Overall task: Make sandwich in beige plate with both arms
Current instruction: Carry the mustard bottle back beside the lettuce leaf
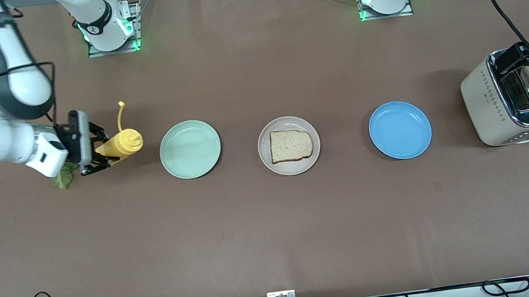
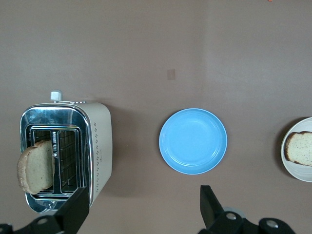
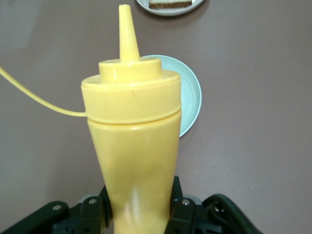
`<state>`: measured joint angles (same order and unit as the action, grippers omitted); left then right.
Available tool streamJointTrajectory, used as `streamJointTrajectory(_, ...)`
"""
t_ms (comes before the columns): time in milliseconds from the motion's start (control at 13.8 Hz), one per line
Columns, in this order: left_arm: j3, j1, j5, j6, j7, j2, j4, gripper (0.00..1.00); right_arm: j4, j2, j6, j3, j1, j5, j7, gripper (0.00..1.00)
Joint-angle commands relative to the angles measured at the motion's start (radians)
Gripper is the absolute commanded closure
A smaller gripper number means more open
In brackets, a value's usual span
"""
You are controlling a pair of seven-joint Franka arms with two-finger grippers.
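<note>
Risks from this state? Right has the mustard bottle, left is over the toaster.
1. The right gripper holds the yellow squeeze bottle low on its body, tilted; it could slip or squirt early.
2. The left gripper, open, hangs beside the toaster, not centred on the bread slice leaning in the slot; a descent may hit the toaster rim.
3. The lettuce leaf sits under the right arm and could be dragged.
</note>
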<state>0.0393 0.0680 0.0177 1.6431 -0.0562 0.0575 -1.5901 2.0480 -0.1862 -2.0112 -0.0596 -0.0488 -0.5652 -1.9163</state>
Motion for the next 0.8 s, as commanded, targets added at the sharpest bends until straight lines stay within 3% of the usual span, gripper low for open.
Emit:
streamJointTrajectory(0, -0.002, 0.001, -0.015, 0.000, -0.002, -0.007, -0.002, 0.00, 0.086, 0.016, 0.046, 0.001, 0.101, -0.158, -0.232, 0.98)
streamJointTrajectory(291, 0.001, 0.000, -0.016, 0.009, -0.002, -0.007, -0.001, 0.00, 0.106, -0.096, 0.176, 0.001, 0.228, -0.326, -0.505, 0.98)
streamJointTrajectory(727, 0.008, -0.002, -0.025, 0.023, 0.009, -0.007, 0.006, 0.00, 0.126, -0.217, 0.196, 0.003, 0.265, -0.441, -0.696, 0.98)
